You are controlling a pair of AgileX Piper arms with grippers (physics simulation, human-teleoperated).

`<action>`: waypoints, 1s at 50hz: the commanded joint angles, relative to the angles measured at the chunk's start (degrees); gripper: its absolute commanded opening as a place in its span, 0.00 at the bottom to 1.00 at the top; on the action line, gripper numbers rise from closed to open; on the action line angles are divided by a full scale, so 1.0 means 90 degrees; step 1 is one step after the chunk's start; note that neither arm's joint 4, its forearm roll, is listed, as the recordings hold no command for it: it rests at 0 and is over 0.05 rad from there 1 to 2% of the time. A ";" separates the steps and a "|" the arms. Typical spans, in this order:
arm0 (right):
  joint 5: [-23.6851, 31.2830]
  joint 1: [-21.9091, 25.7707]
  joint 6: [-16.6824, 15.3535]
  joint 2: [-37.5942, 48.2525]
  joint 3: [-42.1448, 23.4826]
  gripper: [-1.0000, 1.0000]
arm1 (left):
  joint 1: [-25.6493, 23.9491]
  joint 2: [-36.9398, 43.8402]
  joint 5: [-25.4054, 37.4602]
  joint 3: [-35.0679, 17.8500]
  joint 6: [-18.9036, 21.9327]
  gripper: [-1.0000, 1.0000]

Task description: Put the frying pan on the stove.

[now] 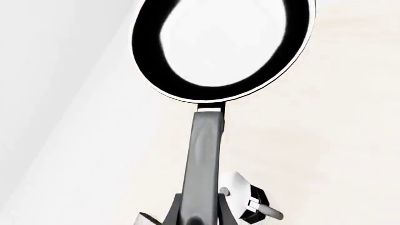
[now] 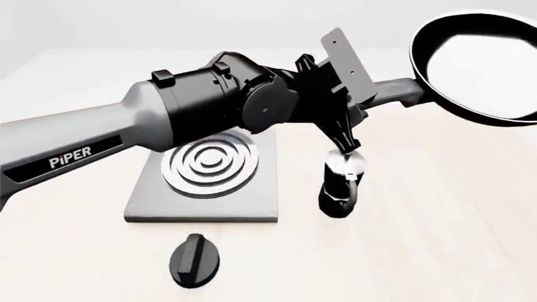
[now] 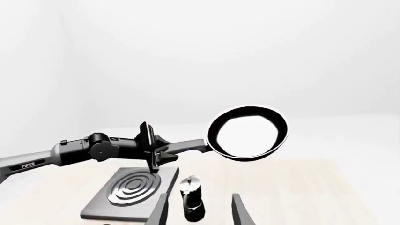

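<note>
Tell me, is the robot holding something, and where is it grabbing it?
Yes. The left pincer holds the frying pan by its long grey handle, up in the air. The right pincer holds nothing.

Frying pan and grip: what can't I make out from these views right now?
- Frying pan: far rim cut by the front view's right edge.
- Handle's slotted end: hidden inside the left gripper at the left wrist view's bottom edge.
- Stove: far edge covered by the left arm in front view.

moka pot [image 2: 341, 184] just right of stove [image 2: 205, 189], knob [image 2: 195, 259] in front, burner top unobstructed
</note>
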 commanded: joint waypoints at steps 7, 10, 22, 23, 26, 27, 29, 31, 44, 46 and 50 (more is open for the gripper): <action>0.0000 0.0024 -0.0054 0.0000 -0.0026 1.00 | 0.0441 -0.0743 -0.0240 0.0642 0.0087 0.00; 0.0000 0.0029 -0.0064 0.0000 -0.0030 1.00 | 0.0538 -0.0827 -0.0298 0.0832 0.0111 0.00; 0.0000 0.0030 -0.0069 0.0000 -0.0010 1.00 | 0.0817 -0.1270 -0.0488 0.1467 0.0004 0.00; 0.0000 0.0030 -0.0069 0.0000 -0.0010 1.00 | 0.0817 -0.1271 -0.0489 0.1470 0.0004 0.00; 0.0000 0.0029 -0.0067 0.0000 -0.0011 1.00 | 0.0877 -0.1380 -0.0533 0.1633 -0.0015 0.00; 0.0000 0.0030 -0.0069 0.0000 -0.0011 1.00 | 0.0891 -0.1414 -0.0541 0.1665 -0.0026 0.00; 0.0000 0.0028 -0.0066 0.0000 -0.0008 1.00 | 0.0943 -0.1497 -0.0557 0.1756 -0.0043 0.00; 0.0000 0.0026 -0.0062 0.0000 -0.0006 1.00 | 0.0993 -0.1588 -0.0576 0.1874 -0.0048 0.00; 0.0000 0.0038 -0.0073 0.0000 -0.0005 1.00 | 0.1360 -0.2066 -0.0851 0.2770 -0.0133 0.00; 0.0000 0.0038 -0.0075 0.0000 0.0000 1.00 | 0.1441 -0.2149 -0.0884 0.2890 -0.0153 0.00; 0.0000 0.0041 -0.0083 0.0000 -0.0013 1.00 | 0.1540 -0.2336 -0.0972 0.3171 -0.0201 0.00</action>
